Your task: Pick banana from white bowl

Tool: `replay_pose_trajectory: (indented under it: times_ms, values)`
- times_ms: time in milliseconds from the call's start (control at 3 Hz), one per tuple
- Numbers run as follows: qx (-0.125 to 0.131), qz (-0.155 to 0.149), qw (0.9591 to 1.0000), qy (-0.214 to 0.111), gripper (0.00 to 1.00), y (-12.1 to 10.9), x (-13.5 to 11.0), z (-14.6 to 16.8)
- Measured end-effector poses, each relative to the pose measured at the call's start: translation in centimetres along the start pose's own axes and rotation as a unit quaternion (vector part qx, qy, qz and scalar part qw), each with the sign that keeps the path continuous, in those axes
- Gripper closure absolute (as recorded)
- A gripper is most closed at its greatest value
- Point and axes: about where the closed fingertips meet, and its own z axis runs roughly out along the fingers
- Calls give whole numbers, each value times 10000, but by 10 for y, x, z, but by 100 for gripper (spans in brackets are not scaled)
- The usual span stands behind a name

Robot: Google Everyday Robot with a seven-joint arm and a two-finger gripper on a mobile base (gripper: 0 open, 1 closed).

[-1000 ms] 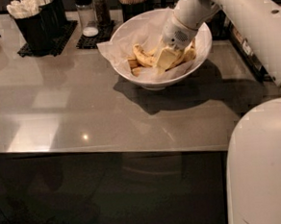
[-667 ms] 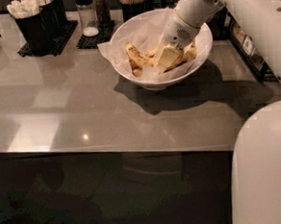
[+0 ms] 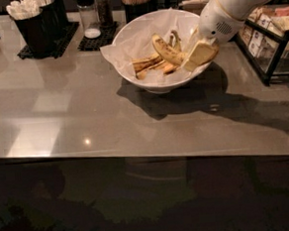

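The near edge of the grey table (image 3: 85,116) runs straight across the front, and behind it lies a broad stretch of glossy top with room on the left and centre. Past that stands the white bowl (image 3: 131,71), lined with crinkled paper (image 3: 122,42) that spills over its left rim. Brownish banana pieces (image 3: 148,64) lie low in it. The banana (image 3: 165,49) sits tilted above them, one end raised toward the bowl's middle. Its other end is pinched by the gripper (image 3: 196,56), which reaches in over the bowl's right rim, fingers closed on the fruit. At the right edge stands a dark wire rack (image 3: 273,44). Along the far edge are black cups (image 3: 34,31) and two shakers (image 3: 90,14) on black mats.
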Motion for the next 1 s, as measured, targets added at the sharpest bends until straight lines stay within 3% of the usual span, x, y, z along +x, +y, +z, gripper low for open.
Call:
replay_pose_trajectory:
  times_ms: [333,667,1000]
  values:
    - [217,108,9992,330,100,33,19,-49]
    - [375,444,9973,456,100,72,40,-90]
    - [421,463,9969,467,100,76,41,-95]
